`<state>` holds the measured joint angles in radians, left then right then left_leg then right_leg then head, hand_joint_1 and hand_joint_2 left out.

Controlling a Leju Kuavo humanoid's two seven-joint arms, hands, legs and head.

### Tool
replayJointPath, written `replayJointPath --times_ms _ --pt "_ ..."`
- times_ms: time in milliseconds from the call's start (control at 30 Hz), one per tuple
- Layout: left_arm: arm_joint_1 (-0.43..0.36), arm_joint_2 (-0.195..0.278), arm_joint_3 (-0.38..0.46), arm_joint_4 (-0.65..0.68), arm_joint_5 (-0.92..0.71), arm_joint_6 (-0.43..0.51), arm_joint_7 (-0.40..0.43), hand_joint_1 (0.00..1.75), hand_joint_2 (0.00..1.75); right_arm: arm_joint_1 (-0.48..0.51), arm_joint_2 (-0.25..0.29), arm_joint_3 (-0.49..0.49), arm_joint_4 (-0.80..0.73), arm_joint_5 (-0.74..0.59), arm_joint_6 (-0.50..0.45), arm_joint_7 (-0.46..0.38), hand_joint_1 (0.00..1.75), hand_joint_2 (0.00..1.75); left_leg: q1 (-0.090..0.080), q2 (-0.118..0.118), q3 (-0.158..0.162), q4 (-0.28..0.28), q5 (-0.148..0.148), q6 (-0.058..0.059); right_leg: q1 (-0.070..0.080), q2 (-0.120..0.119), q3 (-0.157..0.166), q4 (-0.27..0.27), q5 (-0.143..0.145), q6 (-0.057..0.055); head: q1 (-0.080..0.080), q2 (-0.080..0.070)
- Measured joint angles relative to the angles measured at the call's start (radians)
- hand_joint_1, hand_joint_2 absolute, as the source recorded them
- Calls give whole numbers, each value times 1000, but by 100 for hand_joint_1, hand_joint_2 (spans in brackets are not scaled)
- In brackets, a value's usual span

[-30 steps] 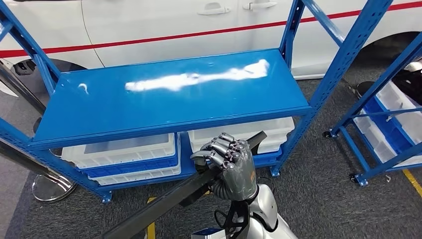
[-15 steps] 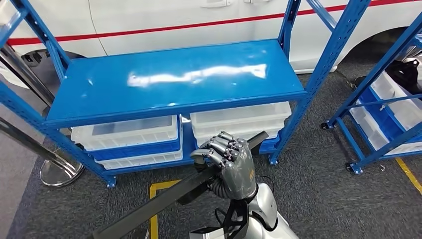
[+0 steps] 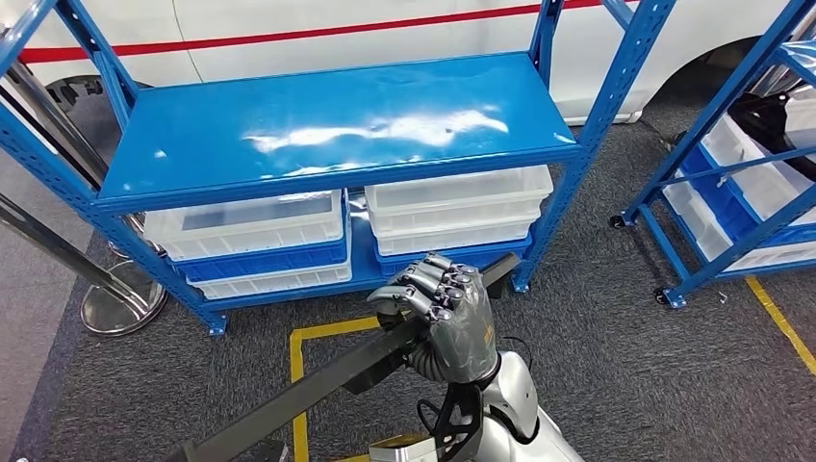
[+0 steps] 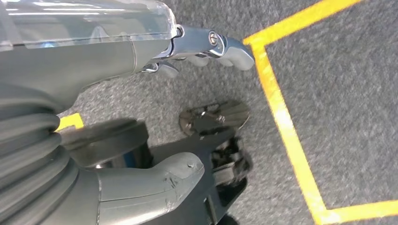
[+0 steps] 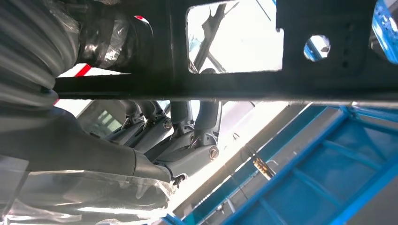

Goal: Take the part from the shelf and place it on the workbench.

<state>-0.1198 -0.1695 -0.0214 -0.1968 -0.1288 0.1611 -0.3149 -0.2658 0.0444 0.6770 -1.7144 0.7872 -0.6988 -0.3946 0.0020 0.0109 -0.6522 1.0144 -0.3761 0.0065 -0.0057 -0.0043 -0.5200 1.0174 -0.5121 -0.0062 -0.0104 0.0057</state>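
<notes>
The part is a long black metal bar with cut-out holes, slanting from the lower left up past my right hand. That hand grips it near its upper end, low in the head view, in front of the blue shelf. The shelf's top board is bare. In the right wrist view the fingers wrap under the bar. My left hand hangs over grey carpet with its fingers and thumb apart, holding nothing.
White and blue bins fill the shelf's lower level. A white car stands behind it. A second blue rack with bins is at the right. A stanchion base sits at the left, and yellow floor tape lies near me.
The whole view has shifted: the shelf now sits farther off and higher in the picture, with more carpet in front. My right hand still holds the bar the same way.
</notes>
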Motion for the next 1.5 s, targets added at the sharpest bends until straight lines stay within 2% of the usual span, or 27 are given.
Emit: replayJointPath --times_ms 67,133,200,267,333,400,467,533,567,667,700,767,833,900,933,1000,1067,1100,1167,1200,1233,1300,1333,1367,1433,1467,1500 --pt "2 -1 0 0 0 -1 1 0 175 -6 0 6 0 -1 0 2 175 175 2 -4 -15 35 -47 -11 -6 -5 -13 -8 20 -17 -1 0" --pt "2 -1 0 0 -2 -1 1 0 175 -12 0 13 0 -3 1 5 175 175 6 -5 -45 145 -143 -21 -7 -8 -35 -9 40 -26 -1 0" --pt "2 -1 0 0 -4 -1 2 0 175 -14 0 18 1 -6 1 7 175 175 12 -5 -62 260 -195 -30 -7 -9 -63 -5 58 -27 -1 0" --pt "2 -1 0 0 -6 -1 2 0 175 -18 -1 24 3 -12 1 12 175 175 17 -5 -23 258 -163 -36 -9 -10 -90 3 74 -23 -1 0" --pt "-1 -2 0 0 -6 0 1 0 175 -24 -2 30 4 -20 2 20 175 175 21 -6 70 134 -121 -37 -12 -9 -113 14 85 -14 -1 0" --pt "-4 -3 0 0 -6 1 0 0 175 -32 -4 36 4 -27 5 26 175 175 18 -11 144 16 -125 -31 -13 -9 -126 20 97 -2 -1 0" --pt "-4 -4 0 0 -6 3 -1 0 175 -38 -6 42 5 -32 8 31 175 175 11 -16 160 -20 -132 -19 -14 -9 -131 16 115 12 -1 0" --pt "-4 -4 0 0 -5 4 -1 0 175 -42 -9 46 7 -34 10 33 175 175 14 -12 149 -26 -114 -2 -16 -7 -137 20 109 24 -1 0" --pt "-4 -4 0 0 -5 5 -1 0 175 -43 -11 47 8 -33 12 33 175 175 15 -9 139 -29 -103 9 -16 -5 -145 39 81 28 -1 0" --pt "-6 -5 0 0 -7 5 -2 0 175 -44 -16 52 12 -31 13 34 175 175 11 -4 95 -26 -69 28 -16 -1 -189 203 -65 33 0 0" --pt "-6 -5 0 0 -8 5 -2 0 175 -44 -19 54 14 -31 13 34 175 175 9 -3 78 -23 -58 29 -16 -1 -197 260 -87 34 0 0" --pt "-6 -5 0 0 -9 5 -2 0 175 -44 -22 57 16 -31 12 34 175 175 6 -1 43 -15 -37 28 -16 0 -174 295 -60 34 0 0" --pt "-6 -5 0 0 -10 5 -2 0 175 -45 -25 59 17 -30 11 34 175 175 4 -2 10 -3 -18 22 -16 0 -86 205 -14 28 -1 0" --pt "-6 -5 0 0 -13 6 -2 0 175 -48 -26 61 16 -28 10 34 175 175 2 -2 -12 7 0 13 -11 1 10 69 -26 19 -1 0" --pt "-6 -5 1 0 -15 6 -2 0 175 -50 -26 62 16 -27 9 34 175 175 2 -2 -17 8 10 7 -7 2 34 27 -40 14 -1 0" --pt "-4 -4 2 0 -16 8 -2 0 175 -52 -27 63 17 -26 8 34 175 175 2 -3 -24 1 32 -4 -5 2 28 6 -32 3 -1 0" --pt "-2 -3 4 0 -16 9 -2 0 175 -53 -27 66 18 -24 7 34 175 175 4 -7 -40 17 1 -15 -8 -1 2 3 -3 -15 -1 0" --pt "0 -3 6 0 -16 9 -1 0 175 -54 -27 67 18 -23 7 34 175 175 7 -8 -52 50 -47 -21 -11 -3 -14 1 12 -23 -1 0" --pt "0 -2 7 0 -17 10 -1 0 175 -55 -27 69 18 -17 8 37 175 175 9 -9 -71 165 -160 -32 -9 -5 -50 3 41 -31 -1 0" --pt "0 -1 8 0 -16 10 -2 0 175 -55 -27 70 18 -14 8 38 175 175 10 -9 -75 229 -189 -35 -8 -6 -69 5 55 -32 -1 0" --pt "-1 0 9 0 -16 10 -2 0 175 -55 -27 72 19 -12 10 40 175 175 10 -9 -70 276 -189 -37 -8 -8 -88 7 70 -31 -1 0" --pt "-1 2 13 0 -13 11 -3 0 175 -55 -27 76 19 -10 14 42 175 175 10 -9 -20 283 -134 -37 -7 -9 -128 13 97 -28 -1 0" --pt "-2 2 15 0 -12 11 -4 0 175 -55 -27 77 19 -10 17 42 175 175 10 -10 29 236 -113 -34 -7 -9 -144 16 110 -26 -1 0" --pt "-3 3 16 0 -10 12 -4 0 175 -56 -27 79 19 -10 19 42 175 175 8 -10 97 157 -115 -28 -6 -9 -156 18 122 -22 -1 0" --pt "-6 3 20 -1 -8 14 -6 0 175 -60 -27 83 19 -10 21 43 175 175 2 -12 206 4 -157 -16 -5 -10 -168 17 147 -13 -1 0" --pt "-7 3 22 -2 -7 14 -7 0 175 -61 -27 86 19 -10 21 43 175 175 -1 -13 231 -41 -172 -10 -6 -11 -170 13 160 -7 -1 0" --pt "-7 3 24 -2 -6 14 -7 0 175 -63 -27 89 19 -10 21 43 175 175 -2 -13 230 -56 -170 -4 -6 -12 -171 7 174 0 -1 0"
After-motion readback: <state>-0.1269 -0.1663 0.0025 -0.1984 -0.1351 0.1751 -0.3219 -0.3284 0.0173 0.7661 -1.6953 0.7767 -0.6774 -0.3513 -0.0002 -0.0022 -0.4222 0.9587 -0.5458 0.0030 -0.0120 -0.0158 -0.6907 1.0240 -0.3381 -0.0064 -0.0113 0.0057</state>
